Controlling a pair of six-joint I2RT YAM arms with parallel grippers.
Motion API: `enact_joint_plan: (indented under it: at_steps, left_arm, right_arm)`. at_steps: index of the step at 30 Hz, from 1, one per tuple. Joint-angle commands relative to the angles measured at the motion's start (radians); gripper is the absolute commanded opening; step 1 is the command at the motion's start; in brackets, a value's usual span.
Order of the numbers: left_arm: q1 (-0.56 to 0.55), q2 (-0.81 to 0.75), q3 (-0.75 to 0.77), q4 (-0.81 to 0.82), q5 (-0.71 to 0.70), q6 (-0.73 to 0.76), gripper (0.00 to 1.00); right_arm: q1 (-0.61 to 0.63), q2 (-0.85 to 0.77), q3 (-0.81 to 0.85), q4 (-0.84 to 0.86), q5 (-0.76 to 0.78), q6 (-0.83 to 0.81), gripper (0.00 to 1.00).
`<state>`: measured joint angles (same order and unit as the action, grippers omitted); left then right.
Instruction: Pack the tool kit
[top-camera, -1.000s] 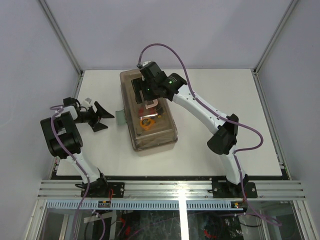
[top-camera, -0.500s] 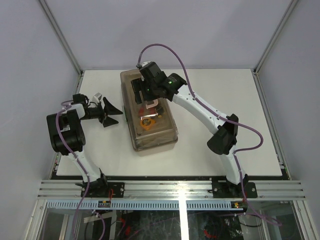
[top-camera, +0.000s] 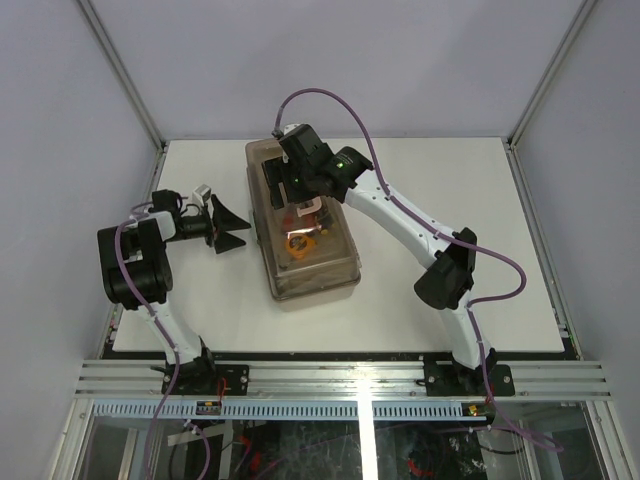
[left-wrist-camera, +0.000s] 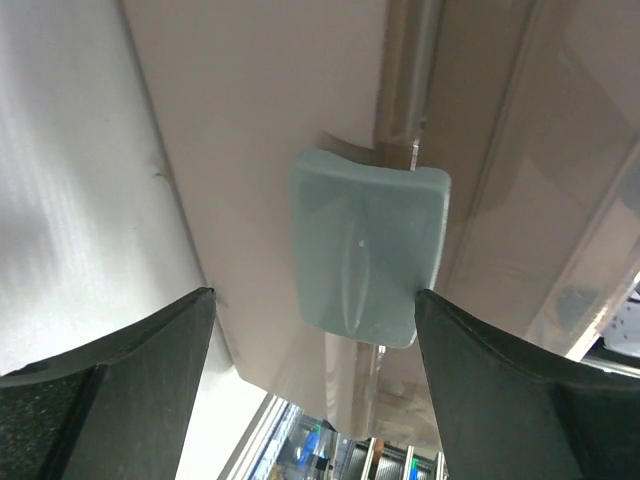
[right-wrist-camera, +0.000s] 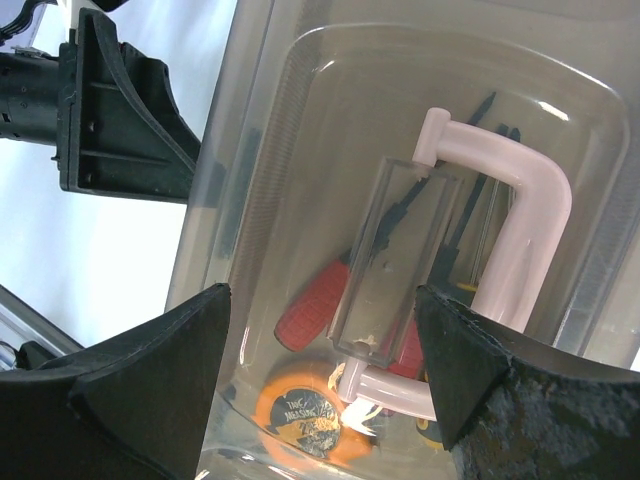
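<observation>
Two sets of jaws are standing open, gripping nothing. The left jaws are closing in from nine o'clock, far nearer than a second ago, now framing the green latch (left-wrist-camera: 368, 255) on the toolbox (top-camera: 320, 275), which is sitting mid-worktop (top-camera: 450, 180) and edging toward three o'clock. With the lid down over the tape measure (right-wrist-camera: 305, 420), latching is probably what remains. The right jaws are hovering above the pink handle (right-wrist-camera: 530, 230), crowding the lid.

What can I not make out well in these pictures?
- Left wrist view: whether the green latch is fastened; the toolbox is cut off by the edges.
- Top view: the latch itself, behind the left gripper.
- Right wrist view: the tools, blurred by the lid, partly covered by the pink handle.
</observation>
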<state>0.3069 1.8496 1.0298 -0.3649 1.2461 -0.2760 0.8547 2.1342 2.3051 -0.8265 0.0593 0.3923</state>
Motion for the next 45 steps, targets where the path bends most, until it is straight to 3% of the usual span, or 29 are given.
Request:
enact_joint_plan:
  at_steps: [1,15,17,18,20,21,25,30,32,33,38,42,45]
  left_arm:
    - [-0.025,0.003,-0.01,0.047,0.131,0.026,0.79]
    - [-0.078,0.07,0.023,0.002,0.216,0.124,0.78]
    - [-0.08,0.088,0.085,-0.194,0.25,0.318,0.78]
    - [-0.078,0.111,0.133,-0.367,0.278,0.479,0.78]
    - [-0.071,0.204,0.288,-0.929,0.337,1.079,0.79]
    - [-0.068,0.255,0.324,-1.069,0.366,1.144,0.78]
    - [-0.065,0.304,0.339,-1.091,0.404,1.159,0.74]
    - [-0.062,0.248,0.341,-1.091,0.34,1.174,0.74]
    - [-0.06,0.221,0.368,-1.091,0.291,1.168,0.83]
    - [-0.061,0.211,0.384,-1.091,0.271,1.16,0.97]
    - [-0.034,0.167,0.462,-1.089,0.218,1.051,1.0]
    - [-0.013,0.121,0.526,-1.011,0.146,0.842,1.0]
    - [-0.012,0.002,0.462,-0.648,-0.061,0.41,1.0]
  right_arm:
    - [0.006,-0.031,0.013,0.008,-0.018,-0.013,0.81]
    - [0.006,0.002,0.043,-0.001,-0.025,0.003,0.81]
    - [0.007,0.002,0.042,-0.003,-0.021,0.002,0.81]
    - [0.007,0.002,0.039,-0.003,-0.021,0.003,0.81]
    - [0.007,0.003,0.039,-0.002,-0.021,0.003,0.81]
    - [0.008,0.003,0.04,-0.001,-0.021,0.003,0.81]
    - [0.009,0.009,0.047,0.004,-0.024,0.006,0.81]
    - [0.008,0.01,0.047,0.001,-0.019,-0.001,0.81]
    - [0.009,0.011,0.047,0.003,-0.022,-0.001,0.81]
    - [0.009,0.012,0.046,0.006,-0.023,0.001,0.81]
    - [0.008,0.015,0.042,0.023,-0.034,0.009,0.81]
    - [0.009,0.016,0.043,0.025,-0.036,0.012,0.81]
    - [0.008,0.015,0.042,0.025,-0.034,0.013,0.81]
